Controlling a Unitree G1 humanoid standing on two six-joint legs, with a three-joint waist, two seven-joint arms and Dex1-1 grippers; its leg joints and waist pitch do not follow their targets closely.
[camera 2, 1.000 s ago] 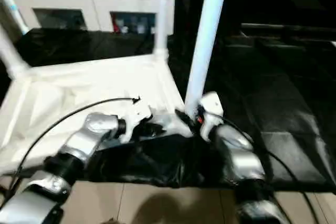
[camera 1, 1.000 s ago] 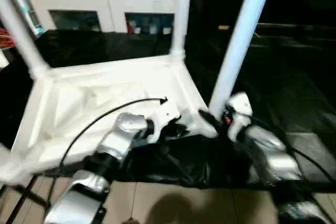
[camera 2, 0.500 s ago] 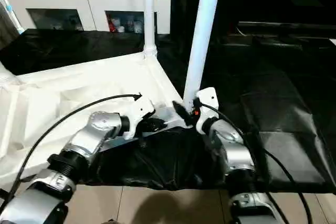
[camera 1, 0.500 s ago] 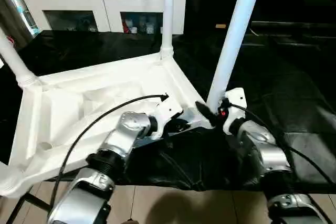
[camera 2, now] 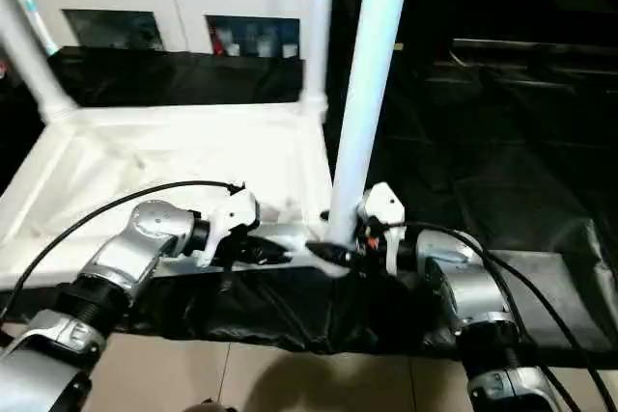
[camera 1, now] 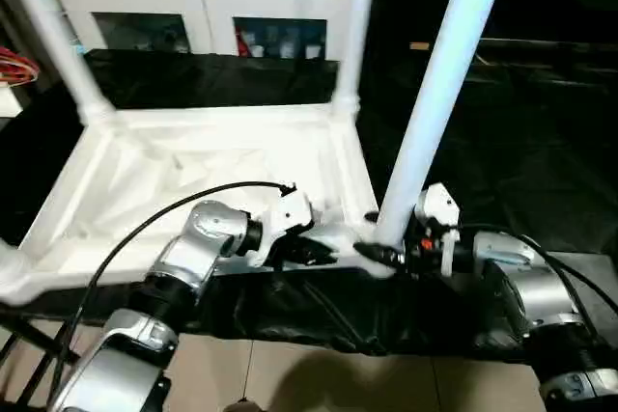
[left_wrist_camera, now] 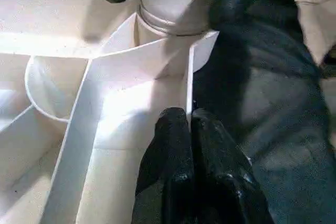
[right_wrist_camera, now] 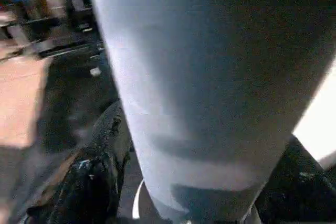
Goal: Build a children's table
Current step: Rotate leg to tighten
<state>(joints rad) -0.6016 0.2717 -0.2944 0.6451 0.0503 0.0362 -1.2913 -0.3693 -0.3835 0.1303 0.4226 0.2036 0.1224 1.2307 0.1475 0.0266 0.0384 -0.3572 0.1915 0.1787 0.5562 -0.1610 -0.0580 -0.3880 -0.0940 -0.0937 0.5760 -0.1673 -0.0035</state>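
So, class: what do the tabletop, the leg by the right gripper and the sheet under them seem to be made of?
Tabletop: likely moulded white plastic, smooth, with thin ribs underneath. Leg: probably the same plastic, a smooth white tube. Sheet: apparently thin black plastic film, glossy and creased.

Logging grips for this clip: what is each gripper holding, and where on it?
Right gripper straddles the near leg at its base. Left gripper is pinched shut on the tabletop rim near that corner.

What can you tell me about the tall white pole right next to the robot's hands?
The near white plastic table leg is a smooth round tube standing upright in the near right corner socket of the upside-down white ribbed plastic tabletop. Its top runs out of view. The right gripper has its black fingers on either side of the leg's base, while the left gripper pinches the tabletop's rim beside it.
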